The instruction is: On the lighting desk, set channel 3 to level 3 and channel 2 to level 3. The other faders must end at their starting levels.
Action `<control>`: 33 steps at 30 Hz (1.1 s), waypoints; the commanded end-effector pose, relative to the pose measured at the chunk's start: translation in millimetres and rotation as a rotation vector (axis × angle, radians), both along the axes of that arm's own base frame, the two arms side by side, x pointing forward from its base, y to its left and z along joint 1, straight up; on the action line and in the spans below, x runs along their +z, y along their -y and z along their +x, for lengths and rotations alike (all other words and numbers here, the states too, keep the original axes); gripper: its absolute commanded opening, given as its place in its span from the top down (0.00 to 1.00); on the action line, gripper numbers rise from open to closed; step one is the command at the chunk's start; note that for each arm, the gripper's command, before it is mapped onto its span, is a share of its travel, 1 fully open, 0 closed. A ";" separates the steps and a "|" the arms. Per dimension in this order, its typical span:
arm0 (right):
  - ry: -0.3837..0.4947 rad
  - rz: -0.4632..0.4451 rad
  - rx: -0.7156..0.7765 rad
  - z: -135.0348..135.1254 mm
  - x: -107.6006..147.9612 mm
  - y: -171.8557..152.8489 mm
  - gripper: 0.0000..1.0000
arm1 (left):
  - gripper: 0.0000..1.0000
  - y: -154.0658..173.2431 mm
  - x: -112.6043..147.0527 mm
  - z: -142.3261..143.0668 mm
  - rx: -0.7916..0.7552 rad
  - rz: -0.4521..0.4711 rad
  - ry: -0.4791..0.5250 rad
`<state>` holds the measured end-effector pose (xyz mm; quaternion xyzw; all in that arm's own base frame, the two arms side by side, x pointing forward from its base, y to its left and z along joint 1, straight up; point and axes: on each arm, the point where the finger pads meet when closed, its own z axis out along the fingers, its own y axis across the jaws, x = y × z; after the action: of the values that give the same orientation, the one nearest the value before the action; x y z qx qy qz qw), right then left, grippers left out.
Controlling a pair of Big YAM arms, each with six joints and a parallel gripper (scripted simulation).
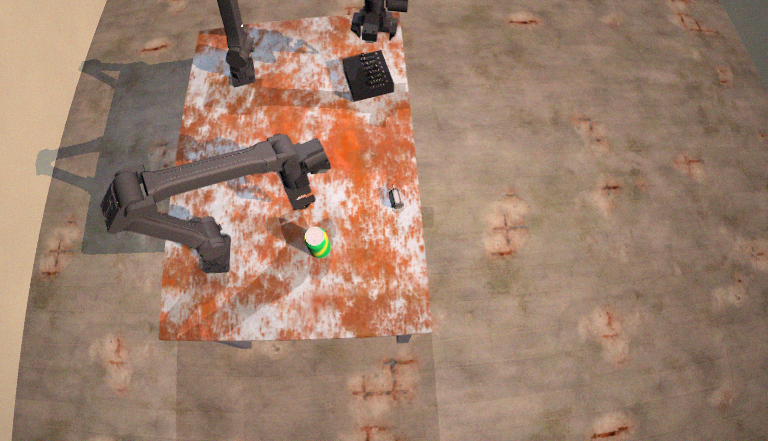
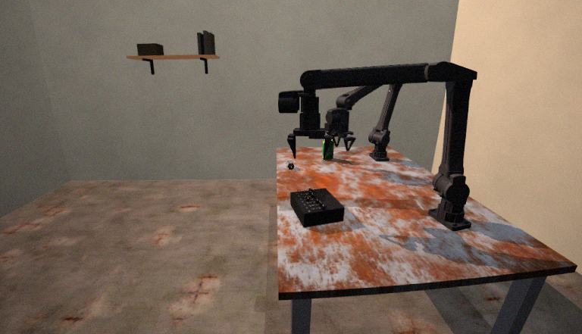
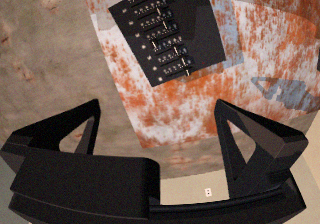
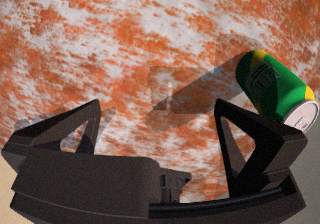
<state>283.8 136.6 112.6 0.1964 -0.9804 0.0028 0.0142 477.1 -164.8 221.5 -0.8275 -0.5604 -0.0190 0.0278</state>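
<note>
The lighting desk (image 1: 368, 75) is a black box with several fader rows, lying near one long edge of the rusty table. It also shows in the exterior view (image 2: 316, 206) and in the left wrist view (image 3: 167, 27). My left gripper (image 1: 374, 26) (image 2: 308, 144) is open and empty. It hangs high above the table beside the desk, with the desk beyond its fingertips. The fader knobs are small, but their rough levels can be seen. My right gripper (image 1: 301, 198) is open and empty, hovering over the middle of the table (image 4: 160, 124).
A green and yellow can (image 1: 317, 242) (image 4: 276, 87) stands upright near the right gripper, just outside its right finger. A small dark object (image 1: 396, 197) (image 2: 290, 166) lies near the table's edge. A wall shelf (image 2: 172, 56) hangs far behind.
</note>
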 end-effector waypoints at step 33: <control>0.030 0.014 0.000 10.5 11.0 -5.0 0.00 | 0.00 -2.8 51.2 30.0 -0.377 0.039 -0.044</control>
<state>283.8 136.6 112.6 0.1964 -0.9804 0.0028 0.0142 505.5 -159.3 252.6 -0.9137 -0.4012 -0.0047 0.0642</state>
